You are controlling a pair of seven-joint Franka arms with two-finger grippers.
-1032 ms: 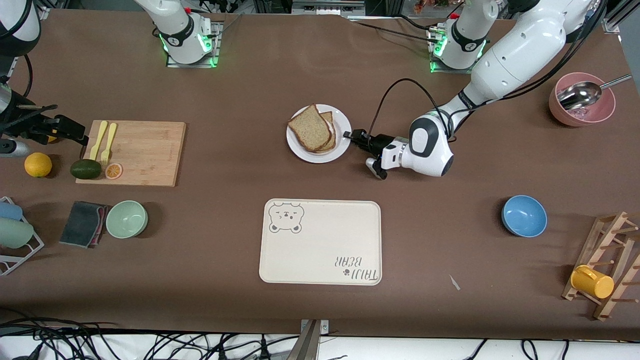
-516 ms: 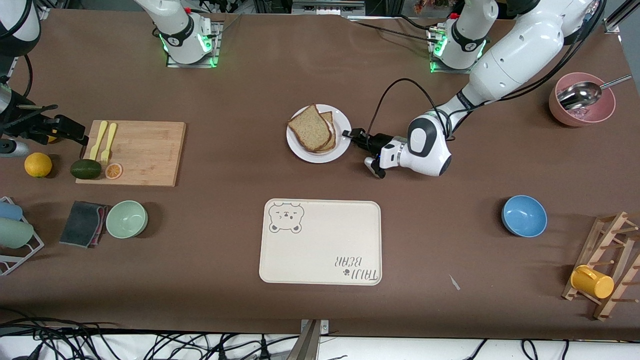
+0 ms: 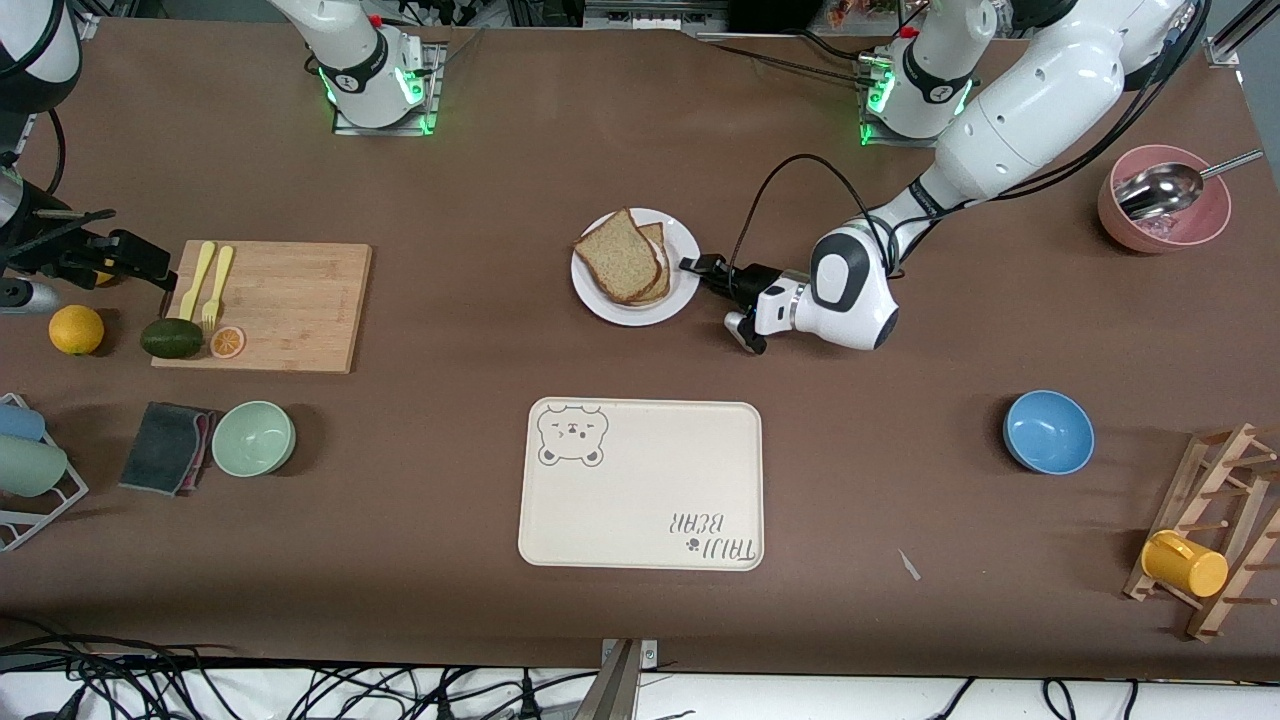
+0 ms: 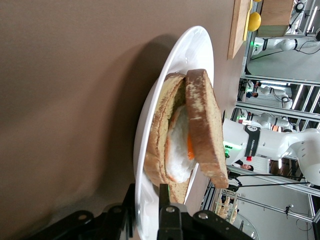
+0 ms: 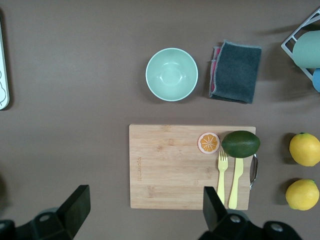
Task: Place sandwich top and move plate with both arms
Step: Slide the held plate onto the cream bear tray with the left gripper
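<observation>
Front view: one plate [image 3: 683, 292], two bread slices [image 3: 620, 262].

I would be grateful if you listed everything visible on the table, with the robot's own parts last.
plate: 1, white, table's middle
sandwich top: 1, tan, on the egg sandwich on the plate
tray: 1, cream, nearer the front camera than the plate
cutting board: 1, wooden, toward the right arm's end; bears yellow fork and knife, orange slice
avocado: 1, green, at the board's corner
lemons: 2, yellow, beside the board
green bowl: 1, beside grey cloth
blue bowl: 1, toward the left arm's end
pink bowl: 1, holds metal ladle
wooden rack: 1, with yellow mug
left gripper: shut on the plate's rim
right gripper: open, over the cutting board, waiting
</observation>
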